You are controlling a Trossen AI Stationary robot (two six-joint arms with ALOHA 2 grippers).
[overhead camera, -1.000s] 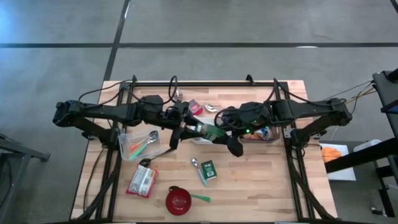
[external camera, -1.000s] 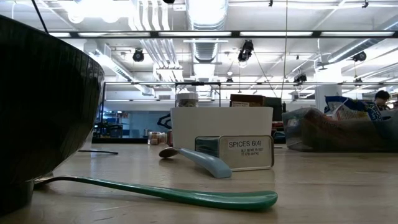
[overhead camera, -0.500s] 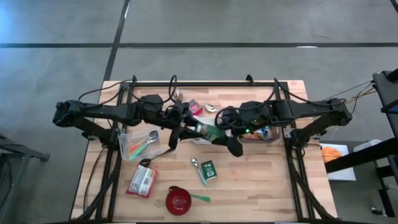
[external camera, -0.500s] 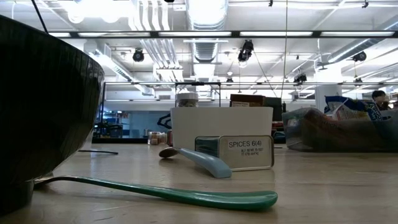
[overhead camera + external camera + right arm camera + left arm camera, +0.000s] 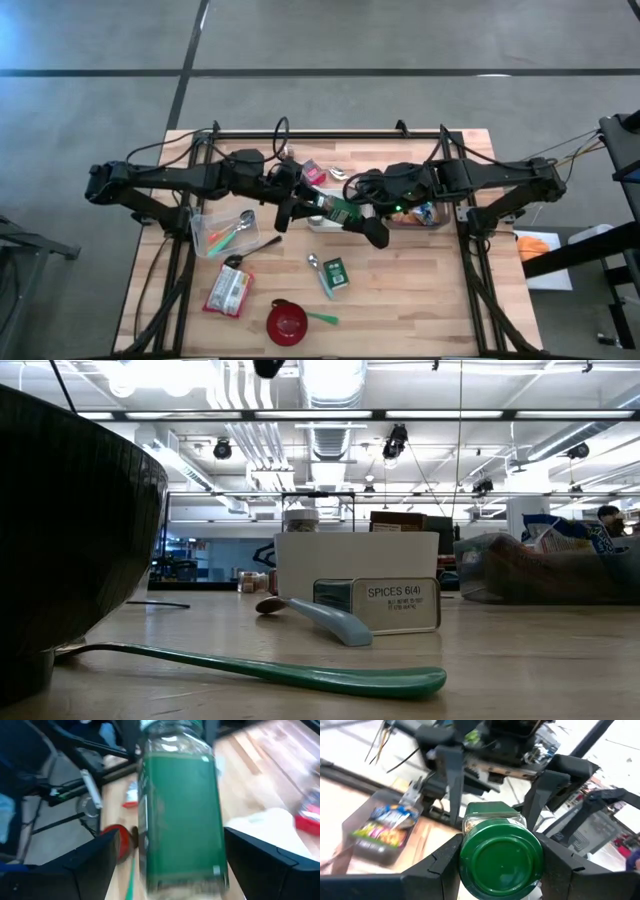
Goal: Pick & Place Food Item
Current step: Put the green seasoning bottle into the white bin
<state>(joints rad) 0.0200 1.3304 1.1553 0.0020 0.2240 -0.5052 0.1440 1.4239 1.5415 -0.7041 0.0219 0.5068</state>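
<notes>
My left tool (image 5: 501, 851) is clamped on the green-lidded spice jar (image 5: 501, 862), its two fingers pressing the lid end from either side. My right tool (image 5: 170, 852) has its fingers spread wide on either side of the same jar (image 5: 181, 815), with a clear gap between each finger and the glass, so it grips nothing. In the high view the jar (image 5: 338, 209) hangs above the middle of the bench (image 5: 420, 300), between the two arms and over a white box (image 5: 322, 224). Nearer the front edge lie a green spice tin (image 5: 335, 273), a pale spoon (image 5: 318, 272), a red bowl (image 5: 287, 322) and a snack packet (image 5: 229, 291). A clear tray (image 5: 222, 234) of utensils sits under my left arm.
</notes>
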